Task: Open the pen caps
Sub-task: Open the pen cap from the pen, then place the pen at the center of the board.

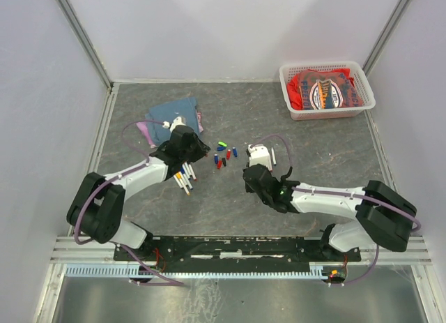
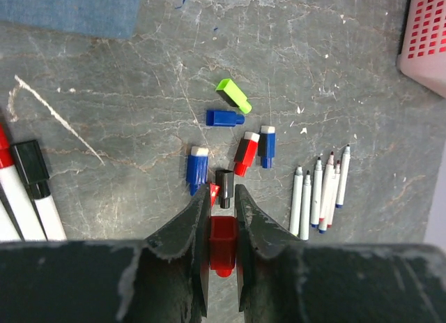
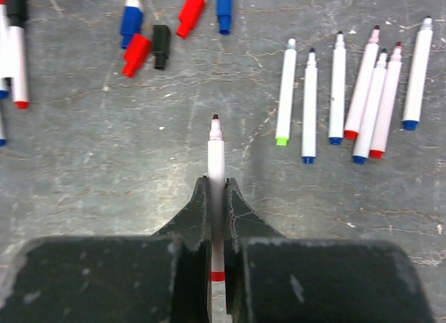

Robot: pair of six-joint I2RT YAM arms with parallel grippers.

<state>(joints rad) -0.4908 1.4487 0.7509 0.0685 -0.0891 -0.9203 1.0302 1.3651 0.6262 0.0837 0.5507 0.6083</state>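
Observation:
My left gripper [image 2: 222,190] is shut on a red pen cap [image 2: 223,245], held deep between the jaws well above the table. Loose pen caps lie in front of it: black [image 2: 224,188], red [image 2: 246,153], blue [image 2: 224,118] and green [image 2: 233,95]. My right gripper [image 3: 217,183] is shut on an uncapped white pen [image 3: 216,152] with a red band, its tip pointing forward. In the top view the caps [image 1: 224,154] lie between the left gripper [image 1: 202,152] and the right gripper [image 1: 249,174].
Several uncapped pens [image 3: 338,93] lie in a row at the right. Capped pens [image 2: 31,190] lie beside the left arm. A blue cloth [image 1: 174,114] is at the back left. A white basket [image 1: 327,114] holding red fabric stands at the back right.

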